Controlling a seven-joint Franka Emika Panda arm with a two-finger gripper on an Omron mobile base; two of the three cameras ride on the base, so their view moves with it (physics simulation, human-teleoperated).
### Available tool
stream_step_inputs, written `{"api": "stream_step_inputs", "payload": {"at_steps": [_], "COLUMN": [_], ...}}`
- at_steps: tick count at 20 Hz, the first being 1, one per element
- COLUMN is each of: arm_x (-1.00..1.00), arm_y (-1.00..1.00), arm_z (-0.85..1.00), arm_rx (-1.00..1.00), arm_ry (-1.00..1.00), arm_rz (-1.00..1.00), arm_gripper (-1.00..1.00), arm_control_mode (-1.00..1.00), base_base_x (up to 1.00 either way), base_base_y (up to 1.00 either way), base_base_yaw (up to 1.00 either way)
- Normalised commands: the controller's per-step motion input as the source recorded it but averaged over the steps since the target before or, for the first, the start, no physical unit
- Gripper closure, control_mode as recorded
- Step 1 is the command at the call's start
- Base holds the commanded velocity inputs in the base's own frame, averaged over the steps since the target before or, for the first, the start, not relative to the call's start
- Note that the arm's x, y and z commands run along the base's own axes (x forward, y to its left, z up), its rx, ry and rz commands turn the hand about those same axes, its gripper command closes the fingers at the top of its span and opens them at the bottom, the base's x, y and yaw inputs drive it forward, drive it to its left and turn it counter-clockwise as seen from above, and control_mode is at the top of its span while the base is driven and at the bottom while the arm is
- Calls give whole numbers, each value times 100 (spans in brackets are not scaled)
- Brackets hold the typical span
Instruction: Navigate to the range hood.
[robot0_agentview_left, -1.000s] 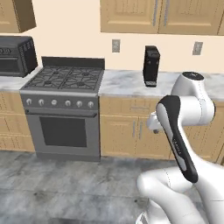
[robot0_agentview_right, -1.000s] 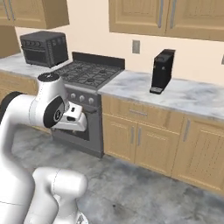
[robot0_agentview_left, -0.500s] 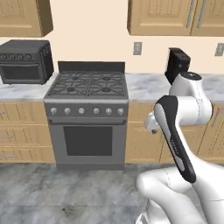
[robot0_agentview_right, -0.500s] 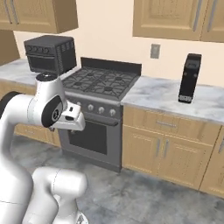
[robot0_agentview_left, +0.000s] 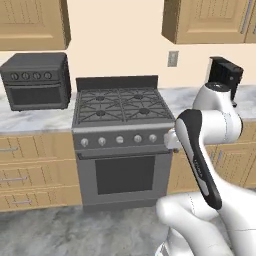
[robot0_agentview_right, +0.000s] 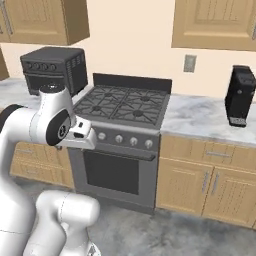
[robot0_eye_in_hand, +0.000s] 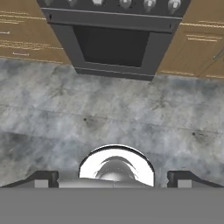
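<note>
The gripper pointed down at the floor, its two dark fingertips spread wide apart - released, grasping nothing. Below it lay the mottled grey stone floor, which ran up to the foot of the gas stove.

The stove stood straight ahead of the arm. In the hand view its dark oven door filled the upper middle, with wooden base cabinets on either side. Above the door a row of round knobs crossed the grey front panel, and on top sat the black burner grates, backed by a low dark splash panel against the wall.

A pale marbled worktop flanked the stove on both sides. On its left stretch stood the dark grey countertop oven, just beside the stove, with small knobs along its upper front. On the right stretch, well apart from the stove, a black coffee machine stood upright against the wall. A wall outlet sat on the cream wall between the stove and that machine.

Highest and farthest hung the wooden upper cabinets - one to the left and one to the right - with a bare strip of wall between them directly over the burners. That strip ran to the top edge of both base views; where the range hood sat above it I could not tell.
</note>
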Motion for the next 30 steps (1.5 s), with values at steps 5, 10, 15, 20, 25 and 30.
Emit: {"api": "stream_step_inputs", "payload": {"at_steps": [5,10,15,20,25,30], "arm_x": [0,0,0,0,0,0], "arm_y": [0,0,0,0,0,0], "arm_z": [0,0,0,0,0,0], "arm_rx": [0,0,0,0,0,0], "arm_ry": [0,0,0,0,0,0], "arm_rz": [0,0,0,0,0,0], "arm_gripper": [-100,-100,-100,-100,-100,-100], "arm_control_mode": [100,100,100,100,100,100], "base_base_x": [73,68,70,68,53,11], "base_base_y": [66,41,6,0,0,-6], "base_base_yaw": [-22,-14,-1,0,0,0]}}
